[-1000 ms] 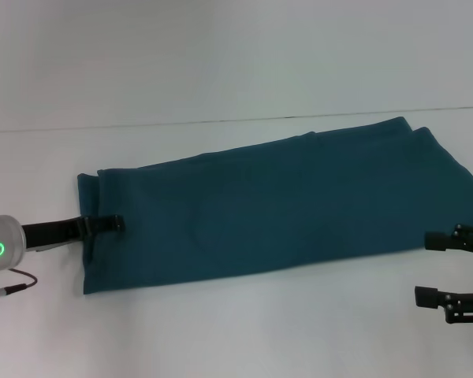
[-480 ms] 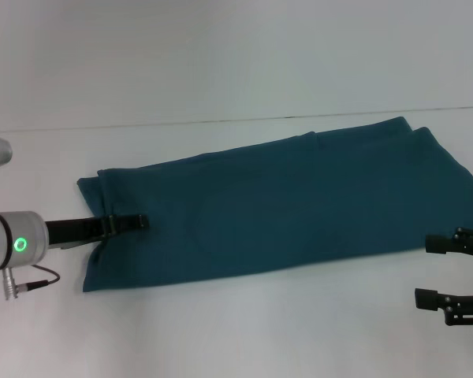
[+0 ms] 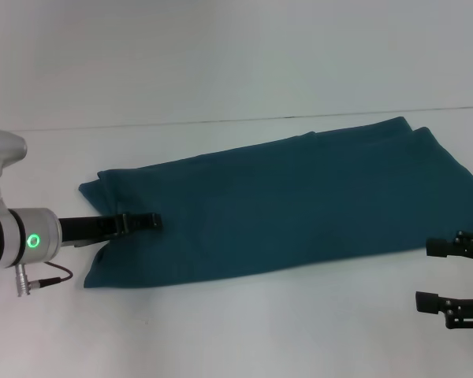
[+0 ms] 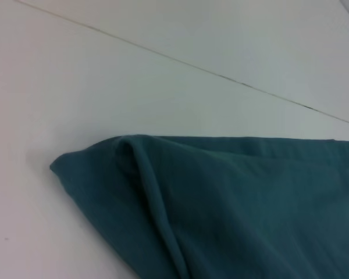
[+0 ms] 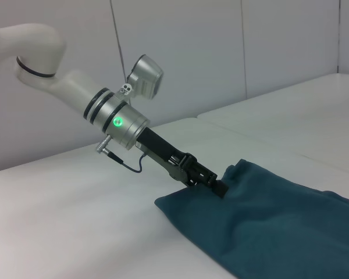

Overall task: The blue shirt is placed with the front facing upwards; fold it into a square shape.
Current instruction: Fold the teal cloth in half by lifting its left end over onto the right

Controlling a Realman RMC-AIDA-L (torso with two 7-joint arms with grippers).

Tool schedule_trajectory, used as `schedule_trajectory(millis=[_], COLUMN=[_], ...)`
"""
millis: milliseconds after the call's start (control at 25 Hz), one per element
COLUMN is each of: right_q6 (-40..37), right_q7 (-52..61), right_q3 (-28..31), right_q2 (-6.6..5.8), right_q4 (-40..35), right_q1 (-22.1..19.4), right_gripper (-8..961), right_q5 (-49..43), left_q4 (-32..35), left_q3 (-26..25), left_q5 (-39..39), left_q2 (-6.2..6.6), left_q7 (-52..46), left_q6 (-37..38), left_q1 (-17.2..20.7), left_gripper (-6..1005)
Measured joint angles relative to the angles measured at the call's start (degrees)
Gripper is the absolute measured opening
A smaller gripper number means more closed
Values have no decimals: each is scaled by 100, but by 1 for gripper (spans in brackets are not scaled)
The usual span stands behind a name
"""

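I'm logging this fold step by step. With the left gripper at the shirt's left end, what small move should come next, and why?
Probably close the left gripper on the cloth, to carry that end toward the right. The blue shirt lies as a long band, not yet a square, and its left end is bunched up at the gripper, as the right wrist view shows. The right gripper waits open just off the shirt's right end.

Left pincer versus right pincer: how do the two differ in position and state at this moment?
The left pincer lies on the blue shirt at its left end, open over a bunched fold; the right pincer hangs off the shirt, just past its near right edge, holding nothing. The left one's jaws are open; the right one's stand apart, open too. Both are black and point inward across the white table.
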Motion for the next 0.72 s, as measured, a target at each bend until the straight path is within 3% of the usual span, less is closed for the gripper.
schedule_trajectory(millis=[360,480,720], right_q6=[0,0,0], right_q7=[-18,-18,-22], right_q3=[1,-1,0], right_q2=[0,0,0], right_q4=[18,25,83], right_q1=[-7,-18,-40], right_gripper=[916,916,917], right_q5=[1,1,1], left_q4=[-18,-15,21], left_q3=[92,315,378], left_q5=[38,40,36], left_q2=[-30,-34,-40], left_q7=[35,41,44], left_q6=[11,-40,-65], left_q1=[-43,-49,-57], left_gripper=[874,713,571])
